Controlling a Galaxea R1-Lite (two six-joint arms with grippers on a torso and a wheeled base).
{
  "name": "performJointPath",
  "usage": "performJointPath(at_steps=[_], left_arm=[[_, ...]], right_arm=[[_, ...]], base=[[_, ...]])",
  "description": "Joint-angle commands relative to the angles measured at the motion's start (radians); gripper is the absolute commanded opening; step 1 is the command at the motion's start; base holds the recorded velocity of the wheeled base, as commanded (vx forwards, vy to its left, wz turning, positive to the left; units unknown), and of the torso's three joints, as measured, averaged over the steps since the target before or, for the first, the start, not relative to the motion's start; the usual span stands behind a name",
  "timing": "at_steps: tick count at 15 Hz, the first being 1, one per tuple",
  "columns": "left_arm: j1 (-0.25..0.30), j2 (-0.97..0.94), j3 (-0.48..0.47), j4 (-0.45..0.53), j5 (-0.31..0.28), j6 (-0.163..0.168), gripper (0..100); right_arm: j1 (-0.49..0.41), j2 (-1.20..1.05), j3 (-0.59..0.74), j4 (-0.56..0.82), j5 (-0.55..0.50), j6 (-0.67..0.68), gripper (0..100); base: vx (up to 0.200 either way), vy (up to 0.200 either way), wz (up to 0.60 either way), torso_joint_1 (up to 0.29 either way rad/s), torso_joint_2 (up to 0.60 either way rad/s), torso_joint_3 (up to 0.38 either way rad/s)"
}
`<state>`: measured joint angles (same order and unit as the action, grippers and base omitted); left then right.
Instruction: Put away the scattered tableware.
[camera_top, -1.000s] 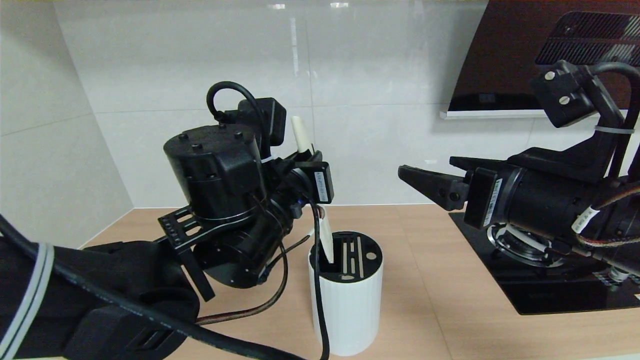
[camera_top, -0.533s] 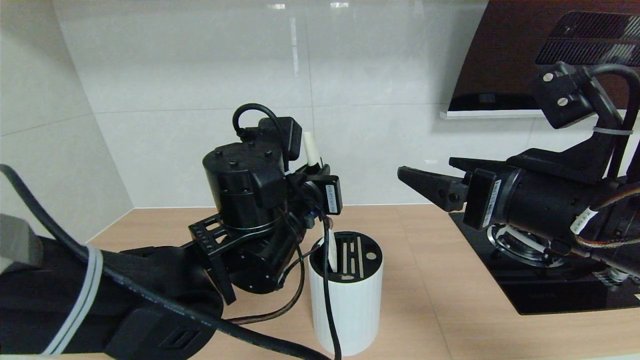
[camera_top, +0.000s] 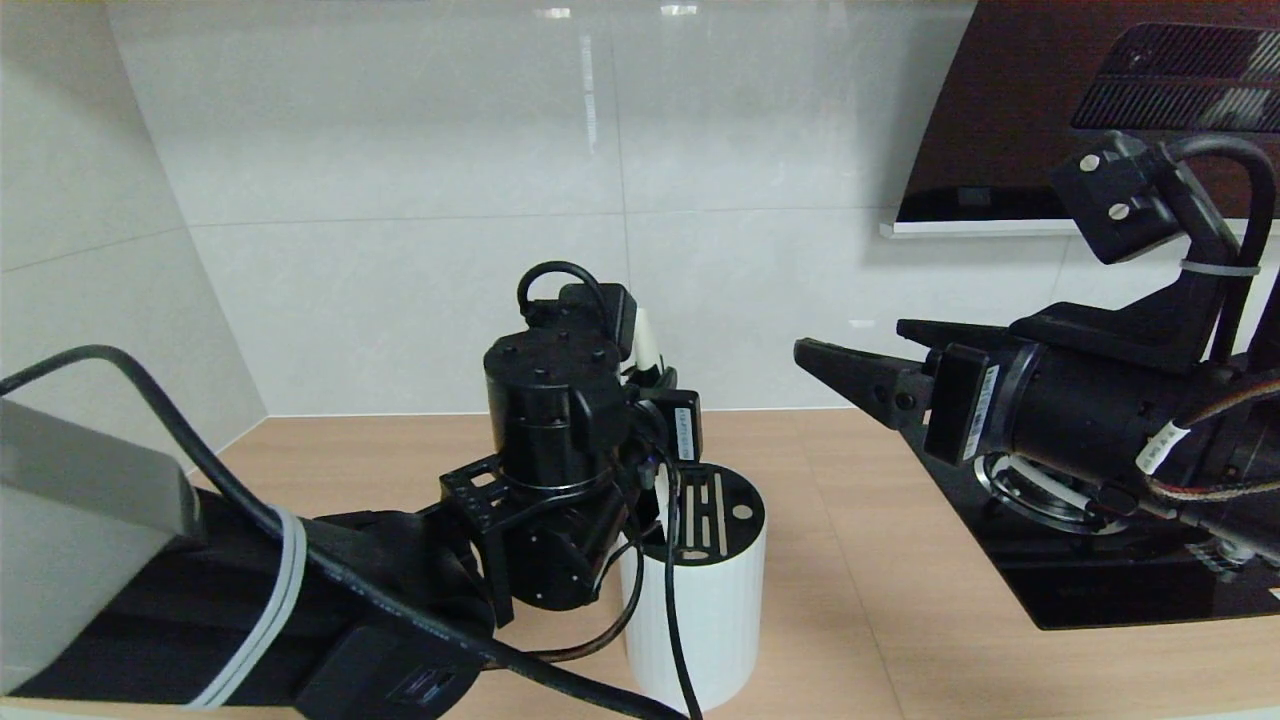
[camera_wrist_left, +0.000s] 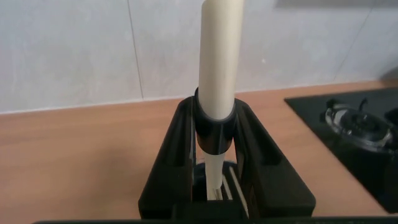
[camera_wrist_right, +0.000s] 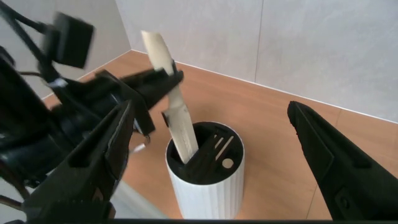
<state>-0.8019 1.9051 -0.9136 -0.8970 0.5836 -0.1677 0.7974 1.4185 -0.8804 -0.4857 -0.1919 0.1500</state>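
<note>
Where the wooden countertop (camera_top: 860, 560) meets the white tiled wall (camera_top: 400, 200), a light, plank-grained surface runs from the left corner across to the right side. A dark range hood (camera_top: 1040, 110) is mounted on the wall above that right side.

Black glass cooktop (camera_top: 1090, 590): set into the right part of the countertop, with a round burner ring on it.

White ribbed holder (camera_top: 700, 610): an upright cylinder with a black slotted top, standing near the front edge of the countertop, beside the cooktop's left edge but apart from it.

Left gripper (camera_top: 662, 392): poised directly above the holder's top, fingers pointing away from the front edge. Its jaws are clenched on the knife at the dark collar where handle meets blade.

Right gripper (camera_top: 850, 340): held in the air above the left edge of the cooktop, a little higher than the left gripper and well apart from it. Its two black fingers are spread wide and grasp nothing.

Cream-handled knife (camera_wrist_left: 219, 56): nearly upright, leaning slightly. The rounded handle rises above the left gripper's fingers, and the pale blade reaches down into a slot on the left part of the holder's black top.
</note>
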Motion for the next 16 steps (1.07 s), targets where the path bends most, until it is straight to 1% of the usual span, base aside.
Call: performJointPath(at_steps=[1, 6, 9, 13, 16], left_arm=[[0.000, 0.037, 0.007, 0.000, 0.001, -0.004, 0], [-0.005, 0.111, 0.032, -0.002, 0.001, -0.012, 0], [-0.019, 0.129, 0.041, 0.000, 0.001, -0.032, 0], [-0.020, 0.153, 0.058, -0.002, -0.001, -0.044, 0], [-0.022, 0.152, 0.065, -0.003, -0.002, -0.044, 0]], right_arm=[[0.000, 0.003, 0.000, -0.001, 0.000, 0.000, 100], [0.000, 0.008, 0.000, -0.001, 0.000, 0.000, 100], [0.000, 0.008, 0.000, -0.001, 0.000, 0.000, 100], [0.000, 0.007, 0.000, -0.001, 0.000, 0.000, 100], [0.000, 0.007, 0.000, -0.001, 0.000, 0.000, 100]], base=[[0.000, 0.000, 0.00, 0.000, 0.00, 0.000], [0.000, 0.000, 0.00, 0.000, 0.00, 0.000], [0.000, 0.000, 0.00, 0.000, 0.00, 0.000], [0.000, 0.000, 0.00, 0.000, 0.00, 0.000], [0.000, 0.000, 0.00, 0.000, 0.00, 0.000]])
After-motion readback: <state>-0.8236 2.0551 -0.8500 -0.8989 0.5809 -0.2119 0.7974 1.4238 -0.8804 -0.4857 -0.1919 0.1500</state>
